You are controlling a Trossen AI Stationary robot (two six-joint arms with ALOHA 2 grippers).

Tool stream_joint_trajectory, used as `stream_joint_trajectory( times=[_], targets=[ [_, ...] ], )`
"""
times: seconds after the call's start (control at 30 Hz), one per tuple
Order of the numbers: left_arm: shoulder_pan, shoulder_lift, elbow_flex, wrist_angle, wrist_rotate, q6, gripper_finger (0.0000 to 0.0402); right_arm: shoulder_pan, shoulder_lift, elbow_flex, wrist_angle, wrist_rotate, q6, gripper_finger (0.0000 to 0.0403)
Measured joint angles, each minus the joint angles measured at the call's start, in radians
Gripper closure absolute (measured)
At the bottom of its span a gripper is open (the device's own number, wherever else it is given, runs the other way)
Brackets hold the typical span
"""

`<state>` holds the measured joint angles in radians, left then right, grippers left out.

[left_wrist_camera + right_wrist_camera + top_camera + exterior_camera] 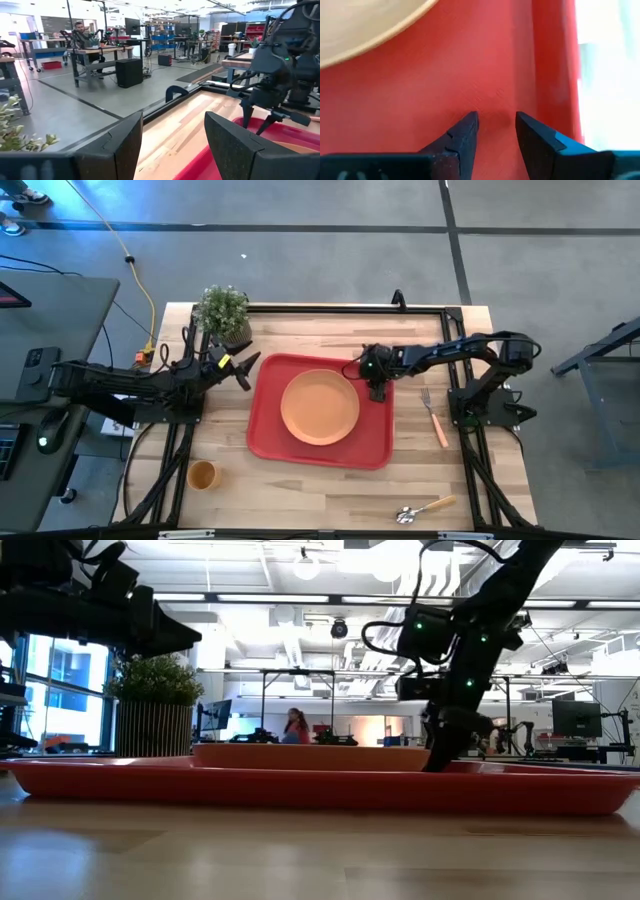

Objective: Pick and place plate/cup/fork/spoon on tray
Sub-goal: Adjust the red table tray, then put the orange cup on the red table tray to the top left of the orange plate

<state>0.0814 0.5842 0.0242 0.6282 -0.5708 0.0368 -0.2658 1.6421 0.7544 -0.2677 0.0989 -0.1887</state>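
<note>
Plate already flat on tray, roughly centred. Right gripper down over the tray's right strip, just beside the plate's rim, jaws slightly spread and pinching nothing; in the right wrist view only bare red tray between the tips, plate edge off to one side. Left gripper parked near the tray's far-left corner, beside the plant, jaws part open and empty, well seen in the left wrist view.

Still off the tray: cup on the desk near the front-left, fork on the desk just right of the tray, spoon at the front-right edge.

Risks from here, as judged:
- Tips very low over the tray floor; any sideways sweep before lifting likely to scrape the tray, shift it, or nudge the plate off centre.
- Fork lying flat and thin; too shallow a descent likely to close on air, too deep to jam tips into wood. Slim handle apt to pivot or slip if pinched off-centre.
- Spoon close to the desk's front edge; a clumsy push could send it over.
- Cup light and round; off-centre squeeze could tip or roll it. Left arm swinging out near the plant could brush leaves.
- Plate taking up the tray's middle; little room left, so utensils dropped carelessly may land on the rim and slide off.
</note>
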Motion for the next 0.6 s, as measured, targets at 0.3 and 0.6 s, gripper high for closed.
stream_joint_trajectory(
  times=[0.3,0.6],
  targets=[
    [0.005,0.0,0.0,-0.043,0.002,-0.007,0.02,0.092,-0.179,-0.002,-0.166,0.224,0.464,0.0275],
    [0.004,0.001,-0.001,-0.253,0.024,-0.07,0.02,0.163,-0.308,-0.002,-0.567,0.421,1.053,0.0275]
  ],
)
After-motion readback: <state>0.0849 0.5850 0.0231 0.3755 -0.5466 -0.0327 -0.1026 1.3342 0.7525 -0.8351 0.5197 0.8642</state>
